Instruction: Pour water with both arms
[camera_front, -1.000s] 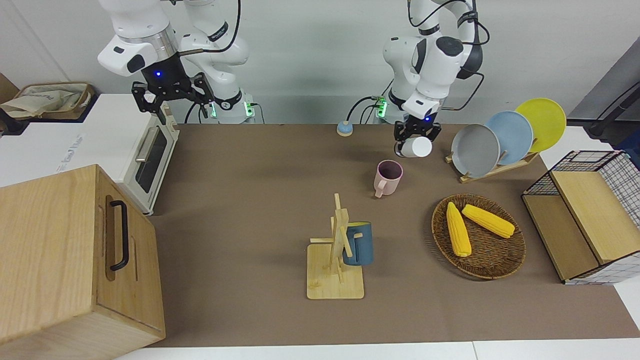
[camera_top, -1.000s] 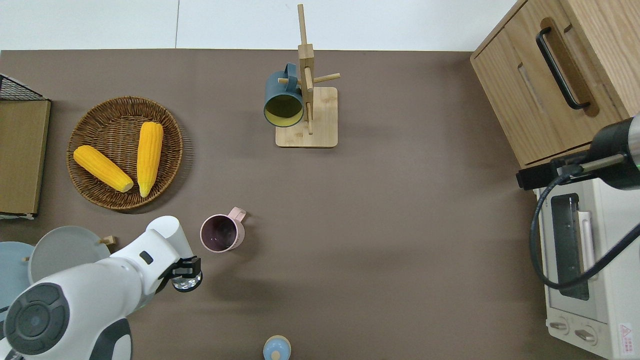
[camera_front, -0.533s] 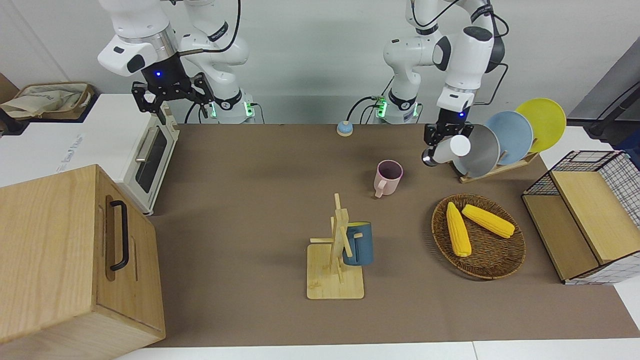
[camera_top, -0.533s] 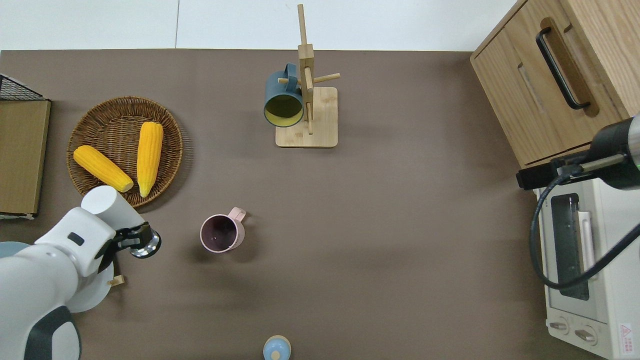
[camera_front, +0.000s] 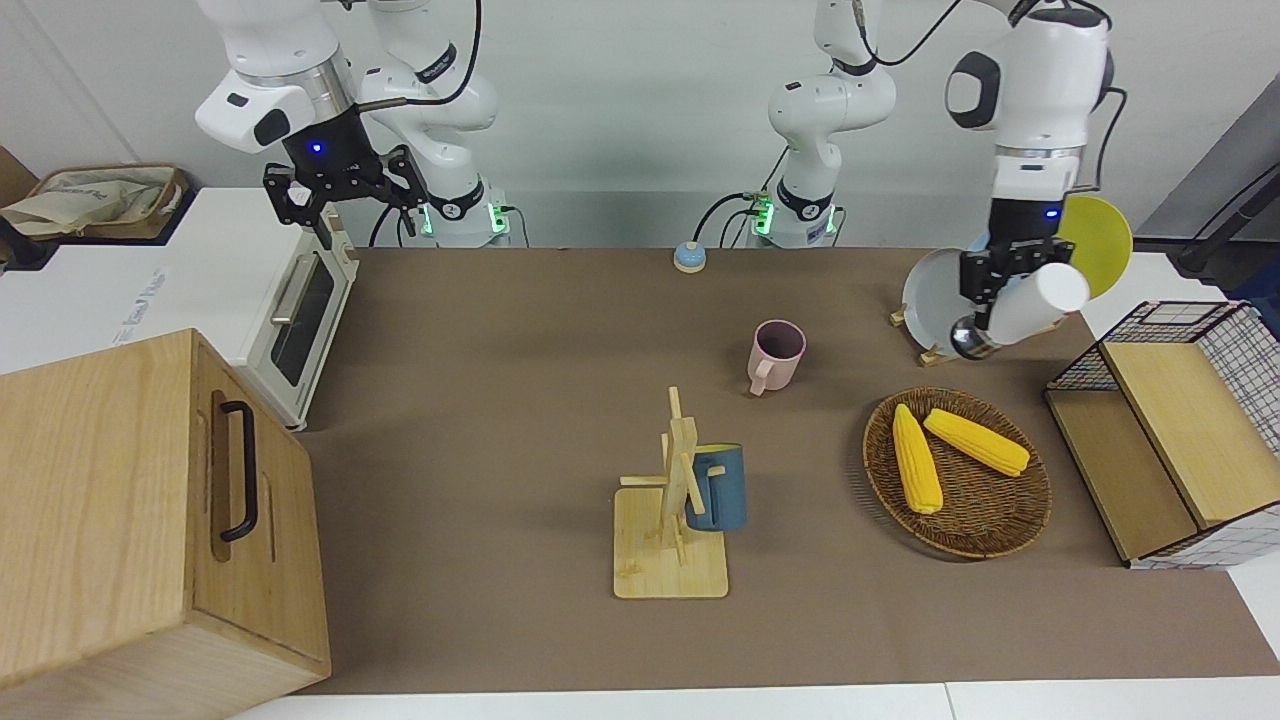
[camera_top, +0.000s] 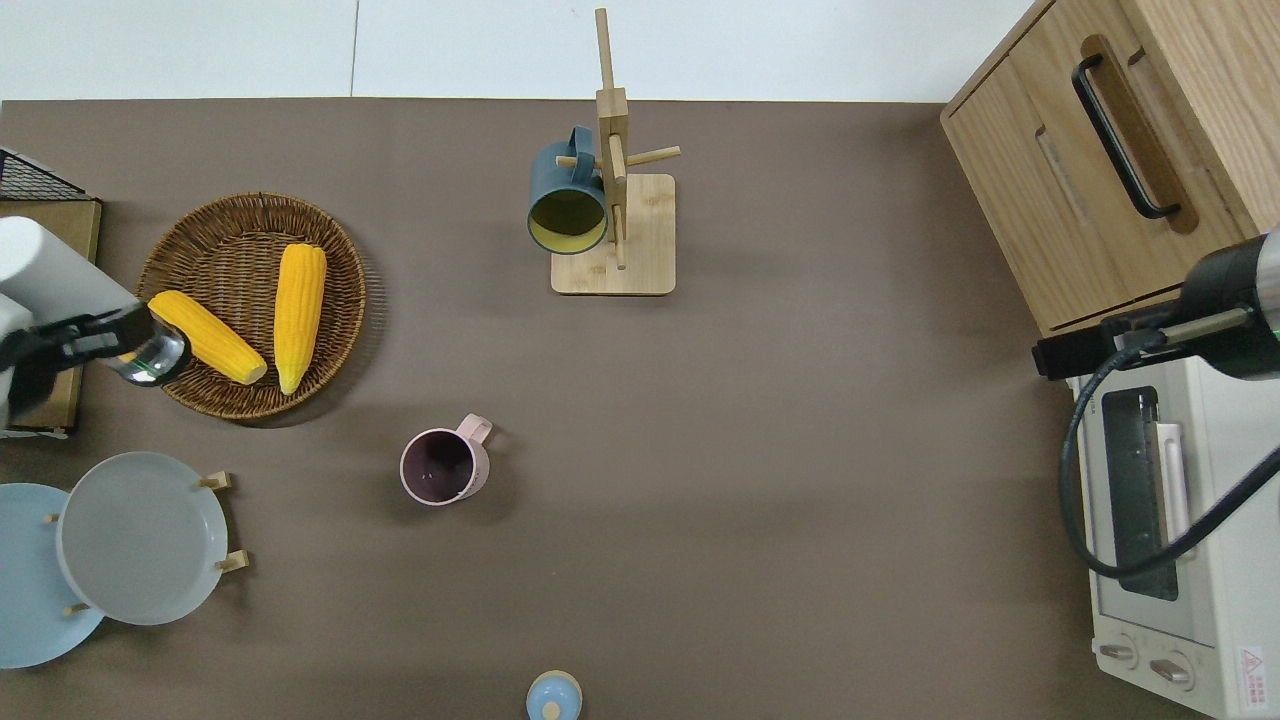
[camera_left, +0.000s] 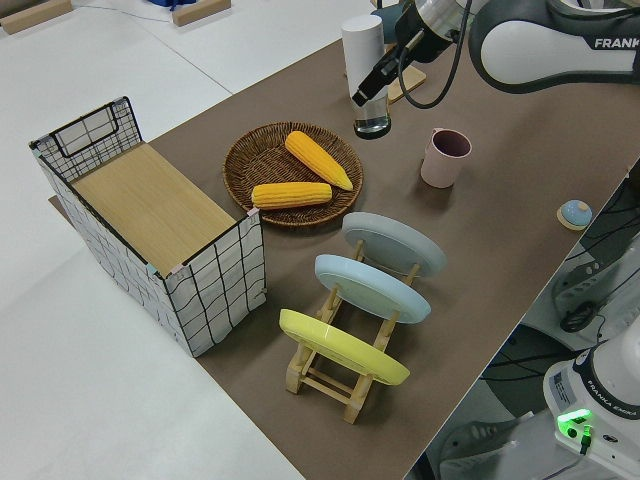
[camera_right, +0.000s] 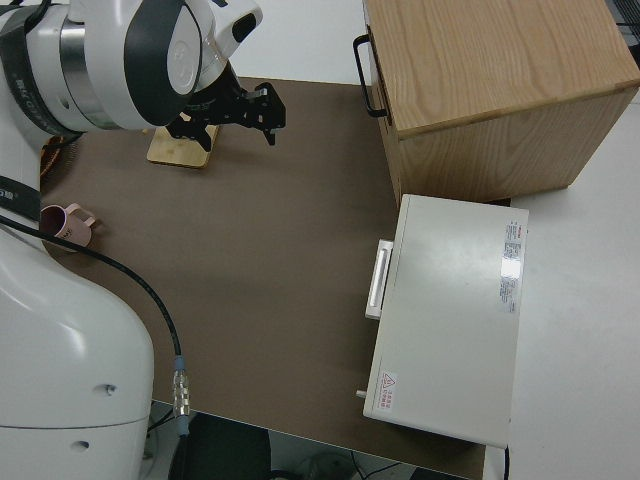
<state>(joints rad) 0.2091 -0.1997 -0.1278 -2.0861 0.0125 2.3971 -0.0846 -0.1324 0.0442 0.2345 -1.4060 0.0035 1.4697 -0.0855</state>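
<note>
My left gripper (camera_front: 1008, 278) is up in the air and shut on a white bottle (camera_front: 1035, 303) with a steel end, which it holds tilted. In the overhead view the bottle (camera_top: 60, 290) and gripper (camera_top: 72, 335) are over the rim of the wicker basket (camera_top: 330, 300), at the left arm's end of the table. The left side view shows the same bottle (camera_left: 362, 50) held above the basket. A pink mug (camera_front: 778, 352) stands upright near the table's middle, well apart from the bottle. The right arm is parked, its gripper (camera_front: 338, 192) open with nothing between its fingers.
Two corn cobs (camera_front: 918, 458) lie in the basket. A rack of plates (camera_top: 135, 535), a wire crate (camera_front: 1170, 430), a mug tree with a blue mug (camera_front: 715, 487), a wooden cabinet (camera_front: 130, 520), a toaster oven (camera_front: 300, 310) and a small blue knob (camera_front: 688, 257) stand around the table.
The left arm has swung the bottle from close to the pink mug toward its own end of the table, past the plate rack, to over the basket's rim. The right arm has not moved.
</note>
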